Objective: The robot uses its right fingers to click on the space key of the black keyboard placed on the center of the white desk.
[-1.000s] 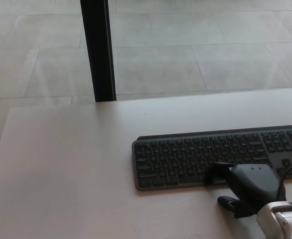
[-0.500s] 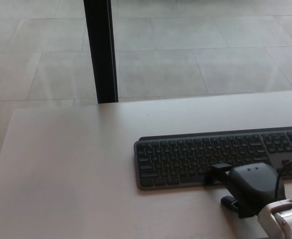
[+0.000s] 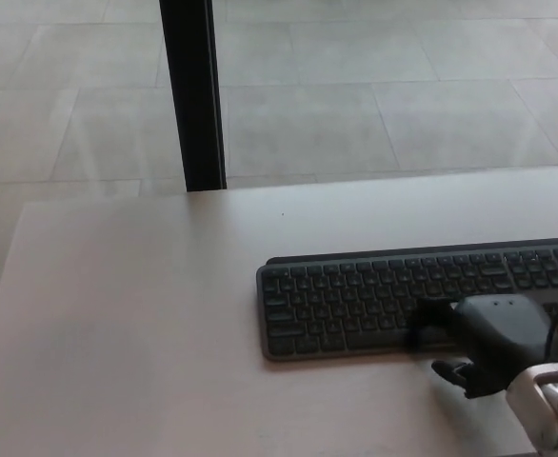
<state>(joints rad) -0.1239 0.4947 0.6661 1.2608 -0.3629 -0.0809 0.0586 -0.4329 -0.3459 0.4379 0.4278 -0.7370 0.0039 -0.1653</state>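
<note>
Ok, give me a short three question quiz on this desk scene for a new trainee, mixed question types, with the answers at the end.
1. True or false: the right hand is over the near edge of the black keyboard.
2. Which stands on the floor beyond the white desk? A) a chair B) a black post C) a bin
3. Fill in: the robot's left hand is ____ in the head view.

Key
1. True; its fingers reach onto the bottom key row.
2. B
3. not in view
</note>
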